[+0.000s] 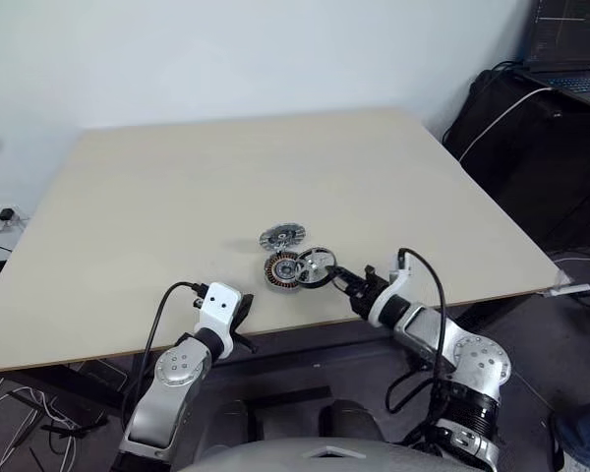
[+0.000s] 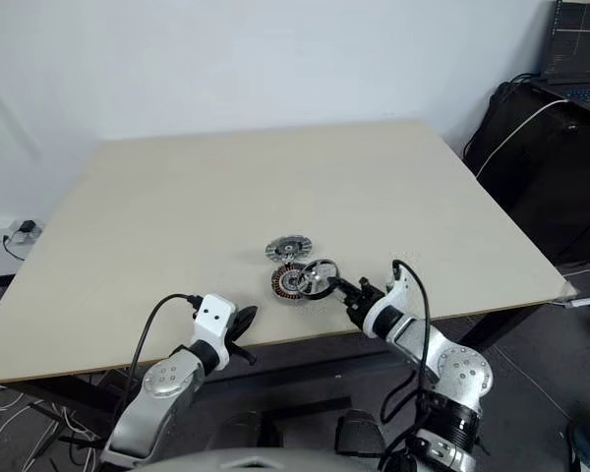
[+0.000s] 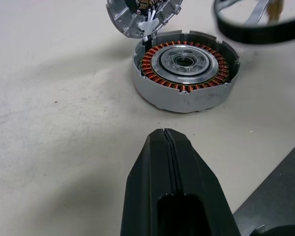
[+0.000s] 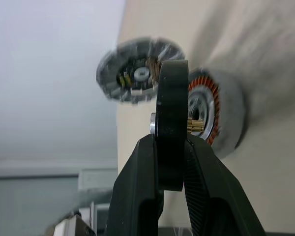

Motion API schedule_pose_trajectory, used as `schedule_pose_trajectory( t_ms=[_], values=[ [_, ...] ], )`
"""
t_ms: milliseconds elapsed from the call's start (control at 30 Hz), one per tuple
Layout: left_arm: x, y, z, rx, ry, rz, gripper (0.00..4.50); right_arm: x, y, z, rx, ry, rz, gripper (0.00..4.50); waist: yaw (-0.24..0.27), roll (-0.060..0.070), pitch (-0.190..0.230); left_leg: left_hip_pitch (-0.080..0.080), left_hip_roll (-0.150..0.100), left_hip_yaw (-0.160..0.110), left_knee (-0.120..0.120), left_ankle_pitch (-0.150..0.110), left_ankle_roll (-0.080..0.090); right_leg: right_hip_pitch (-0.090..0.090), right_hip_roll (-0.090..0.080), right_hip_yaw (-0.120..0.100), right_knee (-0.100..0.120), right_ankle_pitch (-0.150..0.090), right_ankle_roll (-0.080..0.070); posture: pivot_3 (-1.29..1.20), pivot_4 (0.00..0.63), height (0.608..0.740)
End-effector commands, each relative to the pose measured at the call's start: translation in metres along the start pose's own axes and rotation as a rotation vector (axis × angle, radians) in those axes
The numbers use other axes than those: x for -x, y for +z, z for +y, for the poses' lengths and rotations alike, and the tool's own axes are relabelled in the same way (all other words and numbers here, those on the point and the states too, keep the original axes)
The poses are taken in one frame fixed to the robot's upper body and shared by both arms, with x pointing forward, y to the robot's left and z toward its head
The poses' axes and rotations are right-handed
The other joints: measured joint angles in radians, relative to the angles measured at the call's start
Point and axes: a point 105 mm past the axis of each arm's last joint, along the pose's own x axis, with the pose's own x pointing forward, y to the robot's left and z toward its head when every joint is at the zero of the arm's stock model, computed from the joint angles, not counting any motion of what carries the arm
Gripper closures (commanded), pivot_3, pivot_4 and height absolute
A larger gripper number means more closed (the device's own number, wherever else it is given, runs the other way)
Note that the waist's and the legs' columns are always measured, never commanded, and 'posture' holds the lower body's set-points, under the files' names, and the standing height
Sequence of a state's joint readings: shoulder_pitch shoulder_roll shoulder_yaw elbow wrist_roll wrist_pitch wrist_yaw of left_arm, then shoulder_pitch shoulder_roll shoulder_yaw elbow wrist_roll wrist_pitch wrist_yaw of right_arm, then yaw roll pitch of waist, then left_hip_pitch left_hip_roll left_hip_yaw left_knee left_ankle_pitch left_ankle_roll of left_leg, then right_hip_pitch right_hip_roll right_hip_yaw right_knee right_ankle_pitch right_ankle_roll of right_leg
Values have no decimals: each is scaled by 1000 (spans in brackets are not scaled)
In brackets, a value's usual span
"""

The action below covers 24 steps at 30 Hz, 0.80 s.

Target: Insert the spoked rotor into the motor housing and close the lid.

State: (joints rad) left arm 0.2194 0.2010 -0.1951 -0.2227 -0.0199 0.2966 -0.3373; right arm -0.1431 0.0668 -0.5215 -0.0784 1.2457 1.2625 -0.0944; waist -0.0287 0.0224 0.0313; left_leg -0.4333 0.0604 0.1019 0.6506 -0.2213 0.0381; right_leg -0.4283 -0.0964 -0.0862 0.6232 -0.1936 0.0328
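The spoked rotor (image 1: 316,265) is held roughly flat in the right gripper (image 1: 340,278), just right of the motor housing (image 1: 284,270) on the desk (image 1: 177,197). It must be moved left over it and lowered. The left gripper (image 3: 165,137) is closed and empty.

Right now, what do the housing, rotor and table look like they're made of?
Motor housing: matt grey shell, likely cast metal; copper-coloured windings around a shiny silver centre. Spoked rotor: silver spokes that glint, black rim, brass-coloured pinion at the hub; probably metal. Table: pale beige, matt, probably laminate.

Matt pale table (image 1: 177,197); motor housing (image 3: 185,69) of grey metal with glossy copper windings; smooth black claw (image 3: 174,191).
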Motion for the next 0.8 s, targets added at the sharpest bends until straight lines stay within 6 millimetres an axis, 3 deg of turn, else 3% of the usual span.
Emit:
schedule_pose_trajectory(
  t_ms=[33, 300, 800],
  values=[
    [0, 9, 0, -6, 0, -35, 4500, -13, -5, 17, -7, 81, 5, 4116, 1, 0, 0, 0, 0, 0, 0, 0, 0, 0, 0, 0, 0, 0, 0, 0, 0, 740],
    [2, 9, 2, -4, 11, -33, 4500, -33, -8, 18, -36, 91, 10, 4116, 2, -1, 1, 0, 0, 0, -1, 0, 0, -1, 0, 0, 0, 0, 0, 0, 0, 740],
    [4, 7, 2, 0, 10, -26, 4500, -52, -11, 18, -85, 112, 9, 4116, 3, -1, 1, 0, 0, 0, -1, 0, 0, -1, 0, 0, 0, 0, 0, 0, 0, 740]
  ],
)
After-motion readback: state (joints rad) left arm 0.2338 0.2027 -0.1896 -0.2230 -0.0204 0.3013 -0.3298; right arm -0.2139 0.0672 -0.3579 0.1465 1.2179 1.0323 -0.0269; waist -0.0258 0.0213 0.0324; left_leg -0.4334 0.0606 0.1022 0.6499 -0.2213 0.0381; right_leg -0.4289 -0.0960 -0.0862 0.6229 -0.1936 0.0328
